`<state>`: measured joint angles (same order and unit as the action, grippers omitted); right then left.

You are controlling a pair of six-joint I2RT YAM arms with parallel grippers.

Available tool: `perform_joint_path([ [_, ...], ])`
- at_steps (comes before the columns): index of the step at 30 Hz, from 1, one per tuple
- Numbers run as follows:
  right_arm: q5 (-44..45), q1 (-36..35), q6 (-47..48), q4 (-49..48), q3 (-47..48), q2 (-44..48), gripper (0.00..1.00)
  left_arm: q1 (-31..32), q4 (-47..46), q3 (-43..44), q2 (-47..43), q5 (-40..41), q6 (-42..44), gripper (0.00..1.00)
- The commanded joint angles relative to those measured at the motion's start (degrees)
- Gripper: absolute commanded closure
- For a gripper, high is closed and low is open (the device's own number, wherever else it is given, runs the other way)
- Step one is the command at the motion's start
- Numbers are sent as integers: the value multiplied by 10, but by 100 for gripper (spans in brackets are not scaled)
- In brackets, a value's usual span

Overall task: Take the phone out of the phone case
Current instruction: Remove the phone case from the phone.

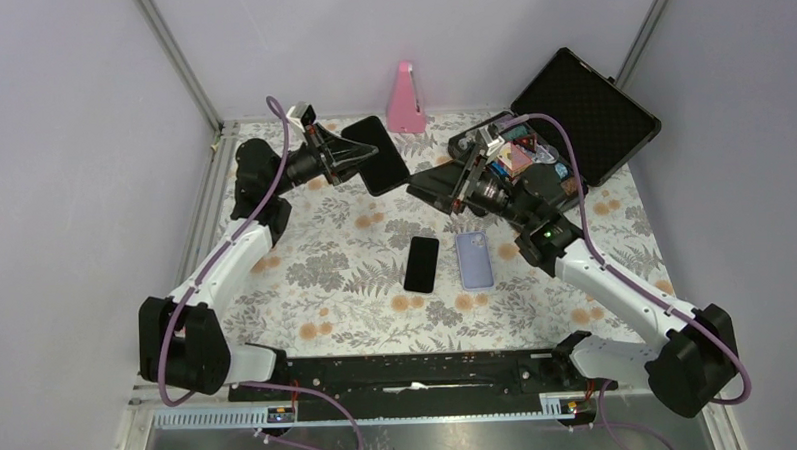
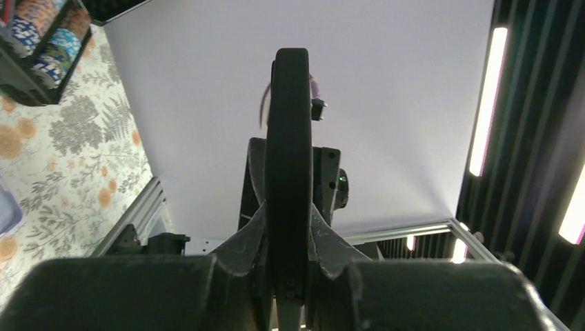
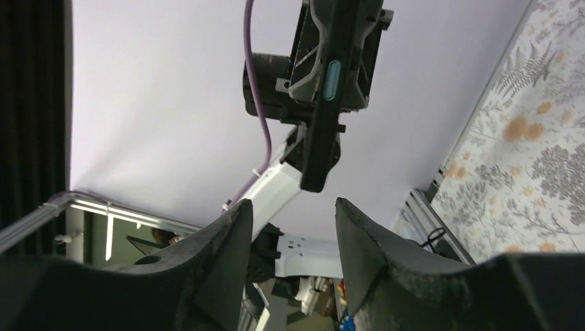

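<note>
Left wrist view: left gripper [image 2: 288,231] pinches smooth black round-edged phone case [image 2: 288,131]; right gripper [image 3: 293,210] gapes, empty.

1. So the left arm [image 1: 225,256] reaches to the far center, with the left gripper [image 1: 355,158] held level and its jaws clamped tight on a black phone [image 1: 380,154].
2. The right arm [image 1: 606,278] stretches toward far-center. The right gripper [image 3: 293,214] points left, jaws apart and holding nothing.
</note>
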<state>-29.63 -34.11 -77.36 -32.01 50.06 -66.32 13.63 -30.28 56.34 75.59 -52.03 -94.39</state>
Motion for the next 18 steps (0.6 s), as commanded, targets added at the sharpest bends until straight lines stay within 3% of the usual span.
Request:
perform_joint_path([
  [1, 46, 0, -36, -63, 13, -17, 49, -2, -154, 33, 4, -10, -88, 100],
  [7, 77, -2, -73, -113, 9, -47, 51, -2, -158, 33, 3, -1, -97, 100],
  [10, 93, -2, -90, -184, 0, -55, 53, -2, -150, 29, -3, 4, -95, 100],
  [14, 99, -2, -151, -299, -10, -90, 69, -1, -145, 20, -12, 13, -99, 100],
  [18, 82, -3, -183, -326, -8, -102, 85, -1, -142, 12, -20, 24, -105, 100],
])
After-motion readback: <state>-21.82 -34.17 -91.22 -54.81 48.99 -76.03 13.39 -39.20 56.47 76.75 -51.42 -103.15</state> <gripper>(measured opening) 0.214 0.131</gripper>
